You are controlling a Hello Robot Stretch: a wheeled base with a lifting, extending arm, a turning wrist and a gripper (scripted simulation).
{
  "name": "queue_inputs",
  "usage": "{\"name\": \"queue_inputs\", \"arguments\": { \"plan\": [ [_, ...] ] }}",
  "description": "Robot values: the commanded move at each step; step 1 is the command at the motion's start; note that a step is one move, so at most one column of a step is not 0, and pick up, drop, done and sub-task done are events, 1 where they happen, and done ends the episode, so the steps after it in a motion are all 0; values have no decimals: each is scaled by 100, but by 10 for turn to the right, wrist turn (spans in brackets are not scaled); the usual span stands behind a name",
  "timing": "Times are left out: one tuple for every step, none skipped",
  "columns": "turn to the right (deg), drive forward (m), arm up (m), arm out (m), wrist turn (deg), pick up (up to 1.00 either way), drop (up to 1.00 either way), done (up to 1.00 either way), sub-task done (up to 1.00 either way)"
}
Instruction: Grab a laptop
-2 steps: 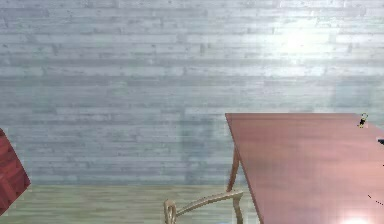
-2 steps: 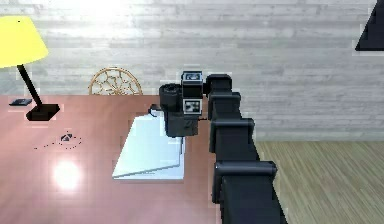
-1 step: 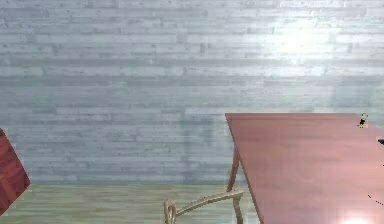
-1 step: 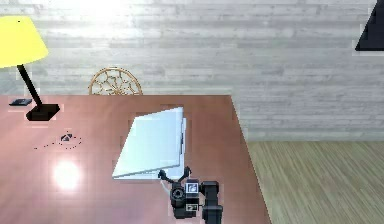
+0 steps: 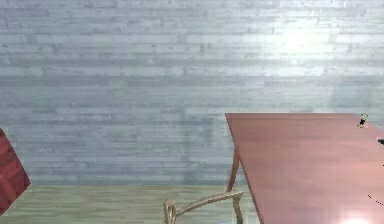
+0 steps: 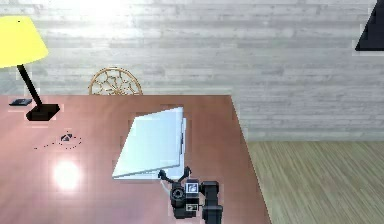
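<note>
A pale silver-white laptop (image 6: 152, 143), lid partly open, lies on the reddish-brown table (image 6: 90, 185) near the middle of the arm side view. My gripper (image 6: 176, 177) rises from that view's bottom edge just below the laptop's near right corner, its thin fingers (image 6: 186, 172) pointing up toward it. With the tabletop and laptop right behind its far end, I cannot tell whether it holds anything. The same table (image 5: 310, 160) fills the forward view's lower right corner.
A yellow-shaded lamp (image 6: 18, 45) on a black stand sits at the table's far left, with a small dark item (image 6: 19, 102) beside it. A wicker chair back (image 6: 115, 82) stands behind the table. Grey plank wall (image 5: 150, 80) ahead; a wooden chair frame (image 5: 205, 206) by the table leg.
</note>
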Motion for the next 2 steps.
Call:
{"name": "queue_inputs", "arguments": {
  "plan": [
    [0,0,10,0,0,0,0,0,0],
    [0,0,0,0,0,0,0,100,0]
  ]
}}
